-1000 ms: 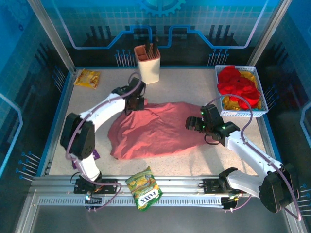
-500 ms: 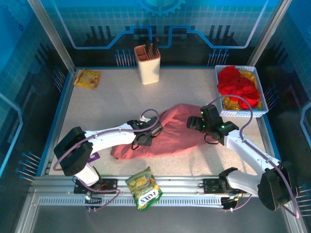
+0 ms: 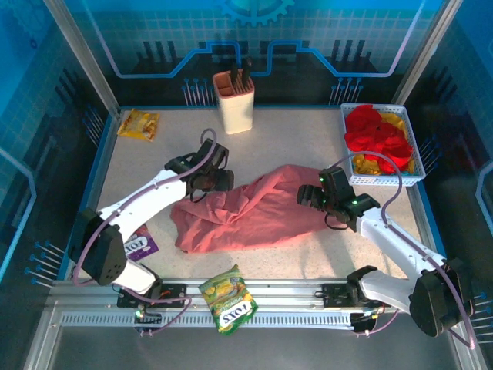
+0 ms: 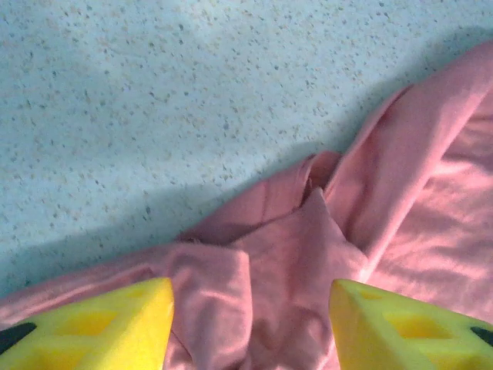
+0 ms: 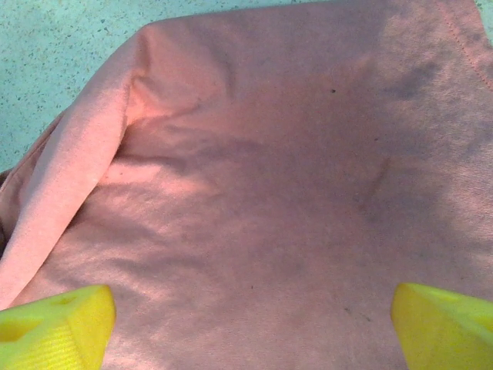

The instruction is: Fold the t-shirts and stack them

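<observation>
The salmon-pink t-shirt (image 3: 254, 212) lies rumpled in the middle of the table, its back-left part folded over in thick creases (image 4: 308, 231). My left gripper (image 3: 223, 182) hovers at the shirt's back-left edge. Its yellow fingers (image 4: 100, 324) stand wide apart, open, with loose cloth below the gap (image 4: 250, 308). My right gripper (image 3: 305, 196) is over the shirt's right end, open, with smooth pink cloth (image 5: 277, 193) under it and nothing pinched. Red and yellow t-shirts (image 3: 376, 135) are heaped in the white basket (image 3: 385, 179) at the back right.
A salmon utensil holder (image 3: 234, 100) stands at the back centre. One snack packet (image 3: 139, 123) lies at the back left, another (image 3: 229, 299) on the front rail, and a purple packet (image 3: 137, 243) rests by the left arm. Bare tabletop (image 3: 154, 162) lies left of the shirt.
The left gripper carried the shirt's back edge forward, let it go, and has swung back to the shirt's back-left edge. The shirt is now more bunched. The right arm stayed put.
</observation>
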